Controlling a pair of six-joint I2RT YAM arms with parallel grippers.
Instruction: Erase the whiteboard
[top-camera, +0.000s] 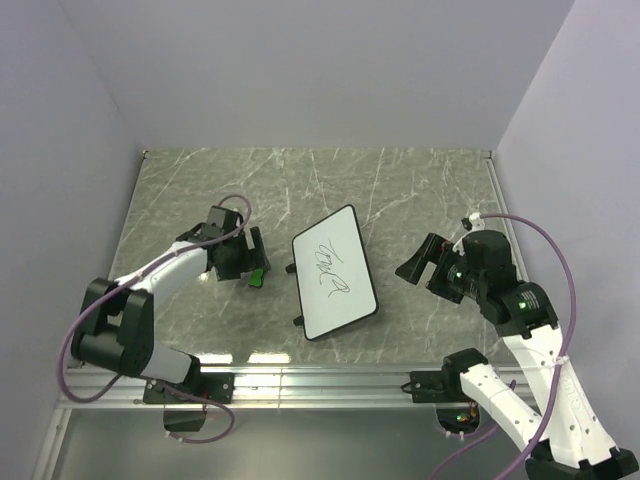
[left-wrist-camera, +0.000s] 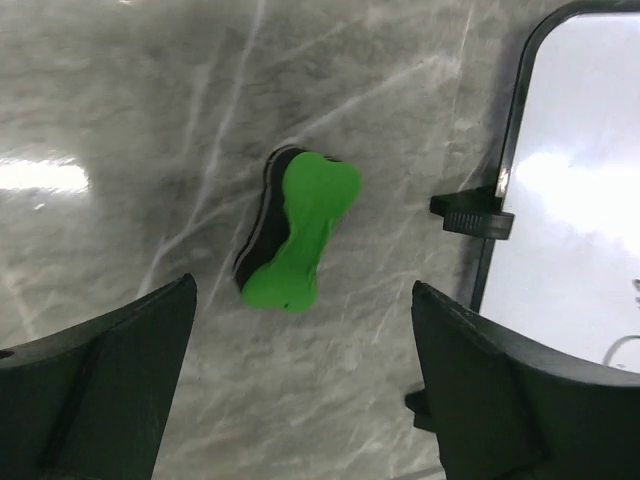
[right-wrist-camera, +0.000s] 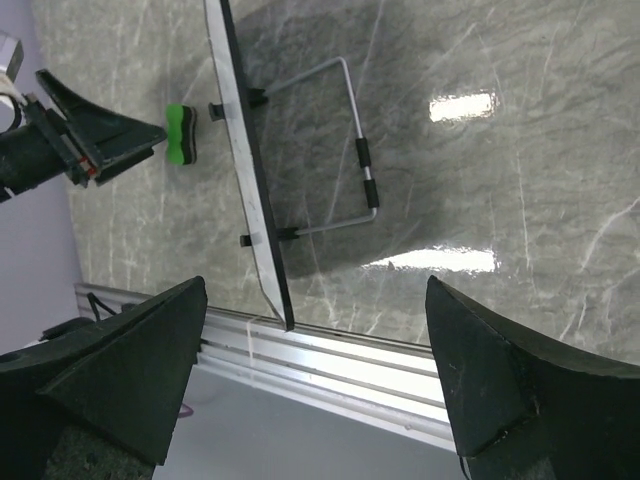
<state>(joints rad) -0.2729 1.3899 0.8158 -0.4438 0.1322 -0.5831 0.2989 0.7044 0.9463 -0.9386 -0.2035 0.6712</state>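
Left gripper: jaws stand wide apart and hold nothing. It hovers low over the table, left of the board.
Green eraser: lies on the marble table, loose, below the gap between the left jaws and just left of the board's frame. No finger appears to touch it.
Whiteboard: mid-table, between the two arms and nearer the front rail.
Progress: nothing is erased. A black scribble sits in the middle of the white face, and the eraser is not yet picked up. Grasping and wiping are all left to do.
Long axis: runs from far to near, with the near end swung a little to the right.
Facing: the board leans on a wire stand behind its right side, with its left long edge down on small black feet. The writing face looks up and toward the left arm.
Right gripper: jaws spread wide, empty, right of the board and clear of it, looking at its back.
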